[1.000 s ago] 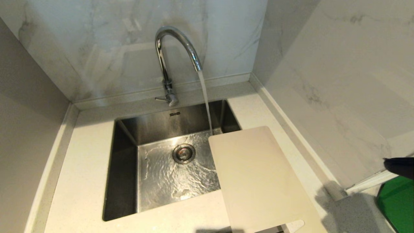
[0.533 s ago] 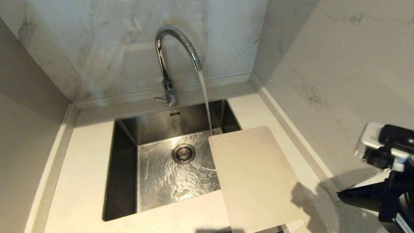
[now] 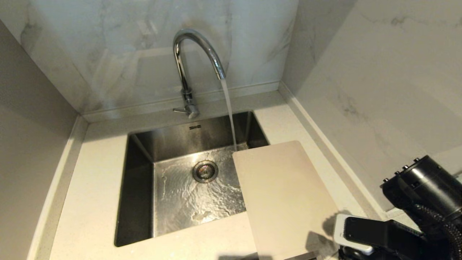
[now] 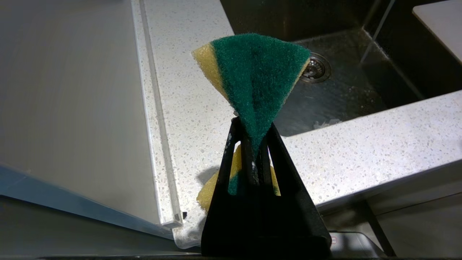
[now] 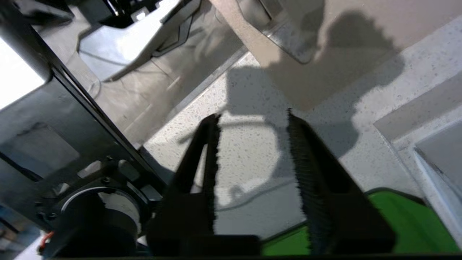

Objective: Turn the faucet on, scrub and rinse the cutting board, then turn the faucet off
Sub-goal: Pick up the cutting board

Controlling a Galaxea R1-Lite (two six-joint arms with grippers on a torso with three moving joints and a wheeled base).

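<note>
Right gripper (image 5: 252, 119) gaped empty above speckled counter (image 3: 94, 187) beside flat cream-white plastic cutting board (image 3: 285, 195) bridging steel sink (image 3: 139, 173) edge. Left gripper (image 4: 252, 144) pinched green-yellow sponge (image 4: 256, 72). Chrome gooseneck faucet (image 3: 196, 47) streamed water.

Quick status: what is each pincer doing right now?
Left pincer: shut on the sponge.
Right pincer: open, holding nothing, near the cutting board corner.

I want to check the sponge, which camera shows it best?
The left wrist view: the green and yellow sponge fills the middle, pinched in the shut left gripper. The head and right wrist views do not show it.
</note>
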